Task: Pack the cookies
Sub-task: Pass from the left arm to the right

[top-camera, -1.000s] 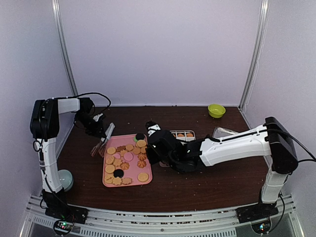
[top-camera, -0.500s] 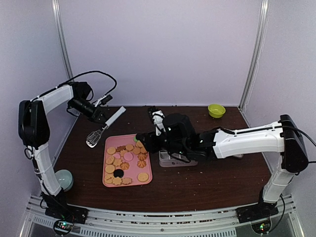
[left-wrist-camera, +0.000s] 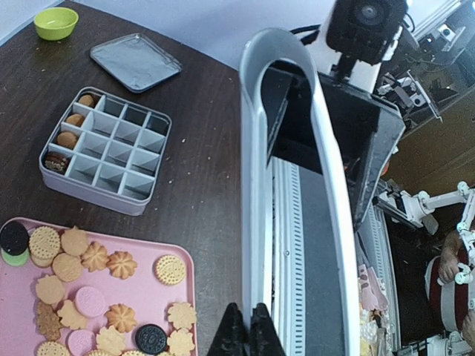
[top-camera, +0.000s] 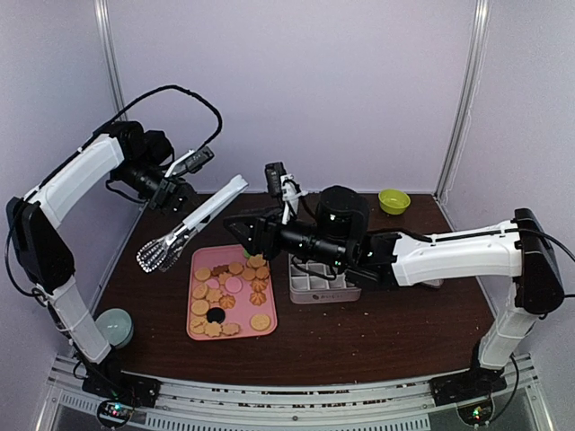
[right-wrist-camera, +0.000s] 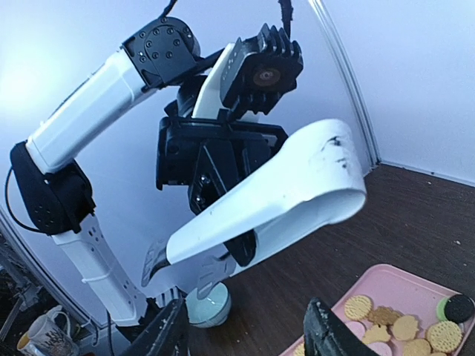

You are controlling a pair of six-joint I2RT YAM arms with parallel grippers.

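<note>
The left gripper [top-camera: 184, 208] is clamped fully shut on the tongs [top-camera: 220, 199], holding them up in the air. Their meshed head slopes down to its left and the white handle bend rises to its right. The right gripper [right-wrist-camera: 245, 334] faces that bend with its jaws about half open and nothing between them, the handle just above and ahead of its fingertips. This looks like a hand-over, and the risk lies in the timing. If the left jaws let go before the right ones close on the handle, the tongs would likely drop onto the tray [top-camera: 241, 312] and crack or scatter what lies there. The two grippers are also close enough to knock together. The cookies [top-camera: 225, 292] lie well below both sets of jaws, flat and face up on the tray. Being mostly round or flower-shaped, they have no real long axis and point nowhere. A few more sit in the back cells of the box [left-wrist-camera: 96, 196], below the right gripper's wrist.
</note>
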